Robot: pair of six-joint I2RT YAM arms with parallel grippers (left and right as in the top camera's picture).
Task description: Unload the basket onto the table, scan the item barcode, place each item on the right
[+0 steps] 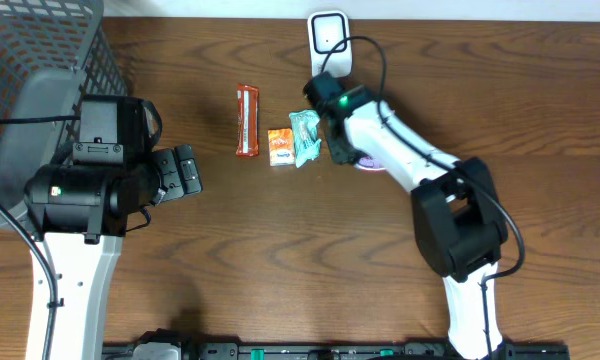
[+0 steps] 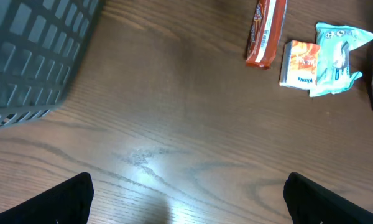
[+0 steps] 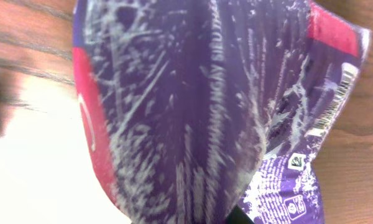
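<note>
Fingers (image 2: 62, 199) of the left hand (image 1: 187, 170) stand spread wide over the table (image 1: 280, 260), nearest the robot's side, holding nothing. Farther in, the right hand (image 1: 338, 152) is closed and looks to have pinched the purple snack packet (image 3: 193, 106). The packet sits low at the table, just right of a teal packet (image 1: 305, 137), an orange packet (image 1: 279, 147) and a red snack bar (image 1: 247, 120). So the pick-up seems made, or nearly so. Lifting the packet and showing its barcode (image 3: 347, 84) to the white scanner (image 1: 327, 32) at the far edge is left to do. In the right wrist view the packet's long axis runs up the frame, slightly tilted. The barcode lies along its right edge, and the printed side faces the wrist camera, not the scanner. From overhead too little of the packet shows to tell which way it points.
</note>
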